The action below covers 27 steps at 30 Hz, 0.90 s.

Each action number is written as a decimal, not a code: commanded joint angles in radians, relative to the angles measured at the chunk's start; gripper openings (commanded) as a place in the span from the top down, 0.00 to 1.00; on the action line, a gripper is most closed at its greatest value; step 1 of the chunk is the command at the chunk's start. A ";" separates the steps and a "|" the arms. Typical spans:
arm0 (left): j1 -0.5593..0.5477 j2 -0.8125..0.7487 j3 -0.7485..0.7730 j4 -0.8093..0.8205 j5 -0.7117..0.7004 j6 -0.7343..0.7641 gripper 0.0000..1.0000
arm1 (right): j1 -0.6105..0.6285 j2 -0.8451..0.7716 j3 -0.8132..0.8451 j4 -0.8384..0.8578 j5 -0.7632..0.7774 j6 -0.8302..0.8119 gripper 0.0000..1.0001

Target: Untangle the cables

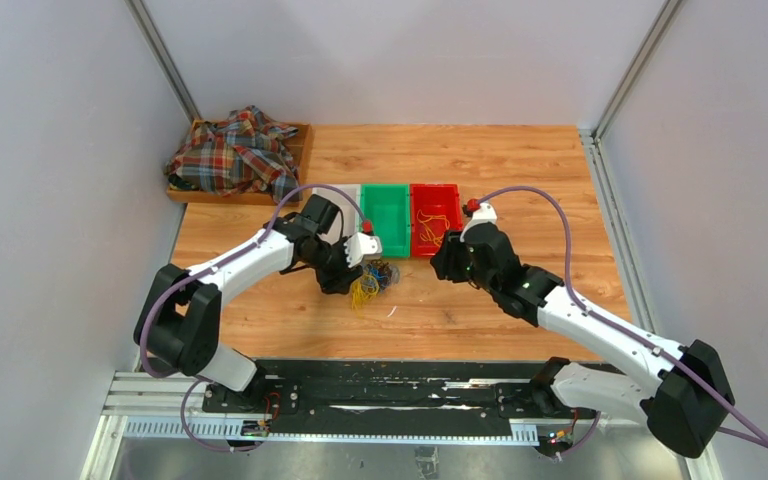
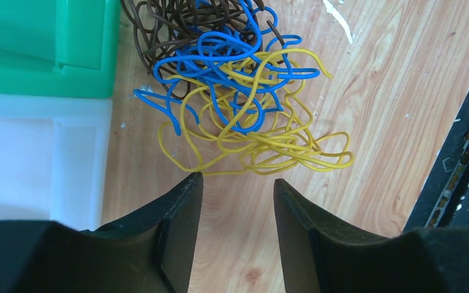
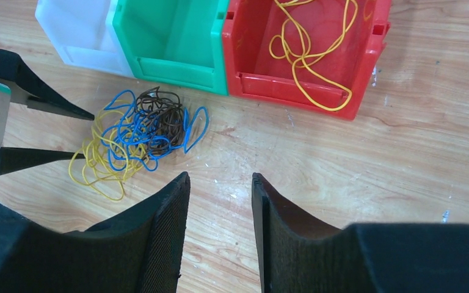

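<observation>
On the table (image 1: 520,160), just in front of the three bins, the cables (image 2: 238,104) lay in one knot of yellow, blue and dark strands. Your left gripper (image 2: 237,180) hung low at its yellow edge, jaws half parted with nothing between them and tips just short of the nearest loops. Your right gripper (image 3: 220,177) waited well apart over bare wood, also half parted and holding nothing.

The step in hand looked like a first pinch on a yellow strand. You would have done well to take an outer loop (image 2: 327,160) that lay clear of the blue, closing on one strand only. A slow pull away from the heap would have suited, so that the rest did not drag along. The right gripper seemed best placed to pin the dark end of the knot nearest the bins while the left drew.

The red bin (image 3: 293,85) already held a yellow cable (image 3: 308,55), loose and curled on its floor. The green bin (image 3: 171,64) beside it showed no cable in the part seen. The white bin (image 3: 76,36) was only partly in view, and nothing showed in it.
</observation>
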<state>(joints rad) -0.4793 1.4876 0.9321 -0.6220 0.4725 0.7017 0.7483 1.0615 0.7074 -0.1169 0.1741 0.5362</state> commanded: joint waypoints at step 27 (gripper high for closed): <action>0.001 -0.291 0.089 -0.275 0.106 -0.085 0.54 | 0.183 0.123 -0.003 0.411 -0.099 -0.176 0.36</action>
<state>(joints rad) -0.4793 1.1828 1.0958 -0.8516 0.6201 0.5983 0.9226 1.1652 0.6804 0.2527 0.0486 0.4015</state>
